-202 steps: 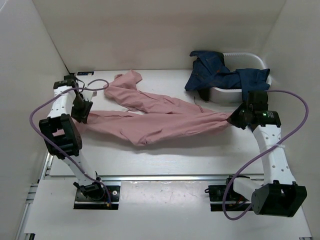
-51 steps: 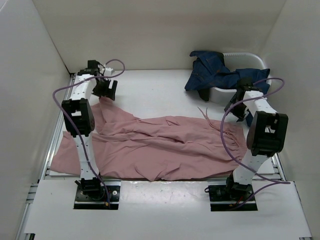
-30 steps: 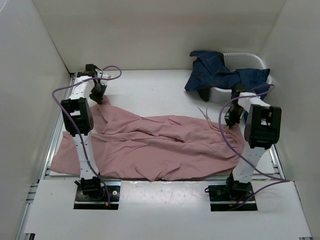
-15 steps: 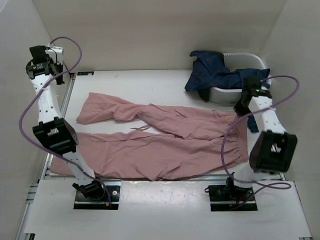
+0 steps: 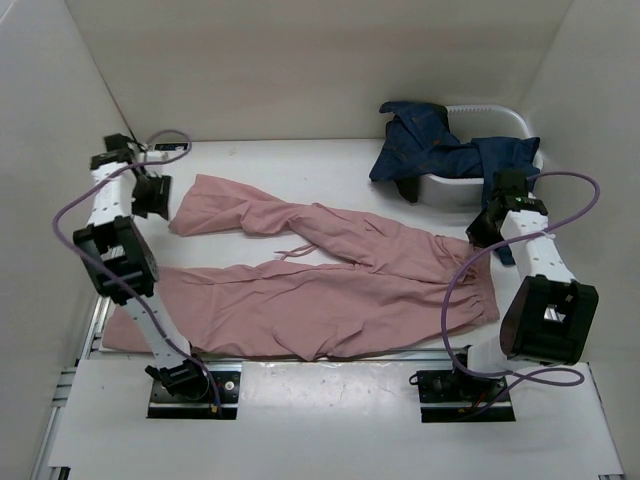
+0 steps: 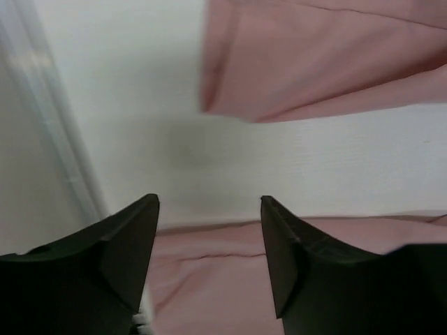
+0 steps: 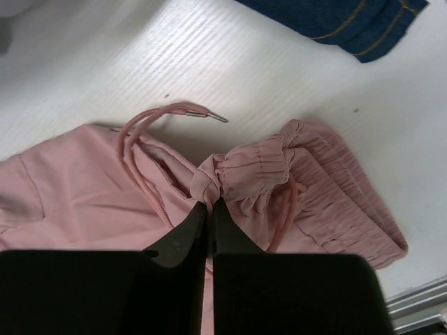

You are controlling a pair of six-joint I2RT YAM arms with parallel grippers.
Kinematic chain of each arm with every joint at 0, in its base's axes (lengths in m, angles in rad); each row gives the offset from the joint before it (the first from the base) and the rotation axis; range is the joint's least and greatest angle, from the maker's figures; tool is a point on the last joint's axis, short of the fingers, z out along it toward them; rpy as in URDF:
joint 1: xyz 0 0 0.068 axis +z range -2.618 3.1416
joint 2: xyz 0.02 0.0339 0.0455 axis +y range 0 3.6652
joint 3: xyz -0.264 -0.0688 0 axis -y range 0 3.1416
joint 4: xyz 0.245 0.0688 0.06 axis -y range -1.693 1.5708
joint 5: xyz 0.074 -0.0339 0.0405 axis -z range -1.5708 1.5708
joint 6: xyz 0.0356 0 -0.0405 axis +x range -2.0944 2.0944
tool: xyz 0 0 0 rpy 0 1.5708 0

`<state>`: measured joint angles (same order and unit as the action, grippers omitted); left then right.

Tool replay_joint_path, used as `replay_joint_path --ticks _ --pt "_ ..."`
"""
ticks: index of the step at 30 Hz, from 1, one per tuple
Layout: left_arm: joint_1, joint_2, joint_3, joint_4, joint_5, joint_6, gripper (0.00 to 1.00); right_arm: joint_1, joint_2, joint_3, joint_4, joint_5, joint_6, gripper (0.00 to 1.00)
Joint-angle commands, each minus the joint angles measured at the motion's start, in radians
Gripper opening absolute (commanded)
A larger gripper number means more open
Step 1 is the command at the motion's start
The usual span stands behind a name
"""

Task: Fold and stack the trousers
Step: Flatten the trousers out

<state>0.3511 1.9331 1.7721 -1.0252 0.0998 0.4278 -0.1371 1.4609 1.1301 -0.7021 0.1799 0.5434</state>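
The dusty-pink trousers point(image 5: 330, 270) lie spread across the table, legs to the left and waist to the right. My left gripper point(image 5: 152, 197) is open and empty, just left of the far leg's hem. In the left wrist view that hem point(image 6: 314, 63) lies ahead of the gripper point(image 6: 209, 202), with more pink cloth under the fingers. My right gripper point(image 5: 482, 228) is at the waist's far corner. The right wrist view shows it point(image 7: 208, 204) shut on a bunch of the gathered waistband point(image 7: 258, 167), with the drawstring point(image 7: 167, 112) looped beside it.
A white tub point(image 5: 505, 115) at the back right holds dark blue jeans point(image 5: 430, 150) that spill onto the table; a jeans leg shows in the right wrist view point(image 7: 349, 21). White walls close in the left, back and right. A metal rail point(image 5: 95, 320) runs along the left edge.
My left gripper has moved across from the back-left wall to beside the far leg's hem. The far leg has shifted and straightened a little. My right gripper stays on the waistband.
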Motion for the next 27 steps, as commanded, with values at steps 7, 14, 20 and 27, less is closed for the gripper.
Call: replay_joint_path --ticks 7,14,20,27 --pt "-0.037 0.210 0.096 0.031 0.166 -0.185 0.86 0.037 -0.022 -0.041 0.050 -0.013 -0.019 0.00" --pt "-0.060 0.277 0.064 0.105 0.077 -0.207 0.96 0.037 -0.022 -0.066 0.059 -0.003 -0.019 0.00" --pt "-0.060 0.277 0.078 0.139 0.090 -0.241 1.00 0.037 0.003 -0.041 0.041 0.016 -0.030 0.00" --pt "-0.060 0.391 0.089 0.131 0.104 -0.232 0.81 0.037 0.021 -0.012 0.032 0.026 -0.030 0.00"
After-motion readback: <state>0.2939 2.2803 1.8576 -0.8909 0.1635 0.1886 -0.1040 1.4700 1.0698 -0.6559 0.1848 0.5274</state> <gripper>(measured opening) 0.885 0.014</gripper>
